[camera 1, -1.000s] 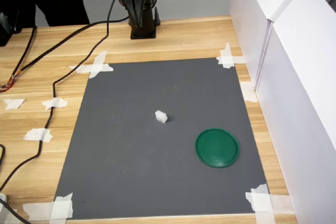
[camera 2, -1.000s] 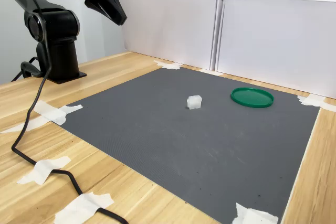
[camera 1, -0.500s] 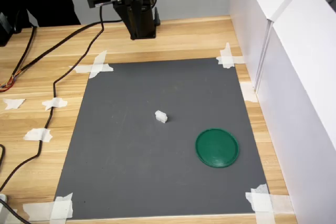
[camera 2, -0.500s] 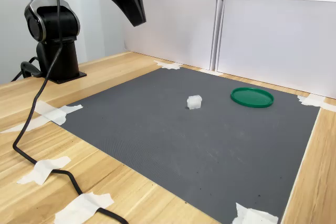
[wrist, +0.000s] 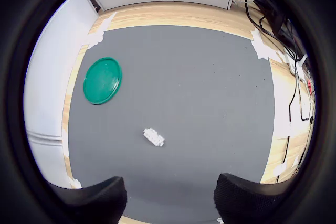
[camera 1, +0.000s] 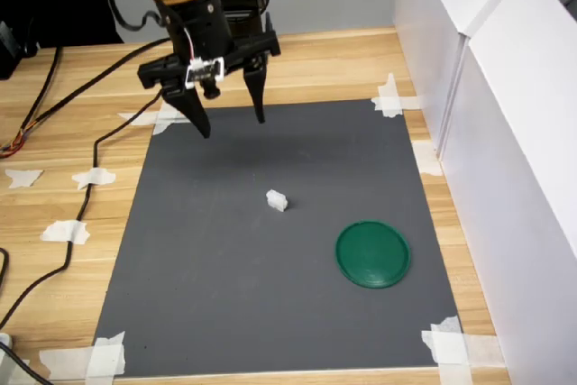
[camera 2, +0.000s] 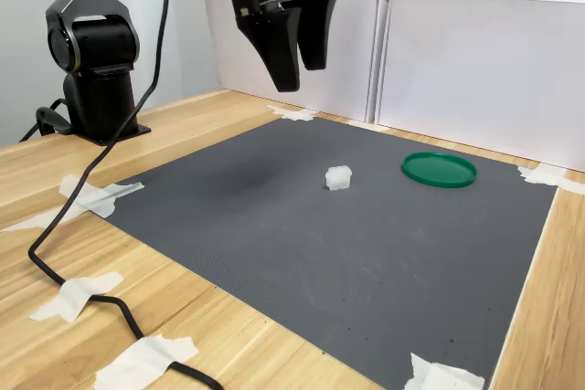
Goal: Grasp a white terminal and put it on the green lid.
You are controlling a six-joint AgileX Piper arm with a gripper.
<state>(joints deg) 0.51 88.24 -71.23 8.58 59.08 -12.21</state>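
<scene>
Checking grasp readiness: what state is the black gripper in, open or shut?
Open. In the first exterior view the black gripper's two fingers stand clearly apart, holding nothing, high above the grey mat.

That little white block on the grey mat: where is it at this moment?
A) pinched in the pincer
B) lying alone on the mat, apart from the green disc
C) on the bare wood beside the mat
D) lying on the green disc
B: the white terminal lies on the grey mat, apart from the green lid, while the open pincer hangs above the mat, holding nothing.
</scene>
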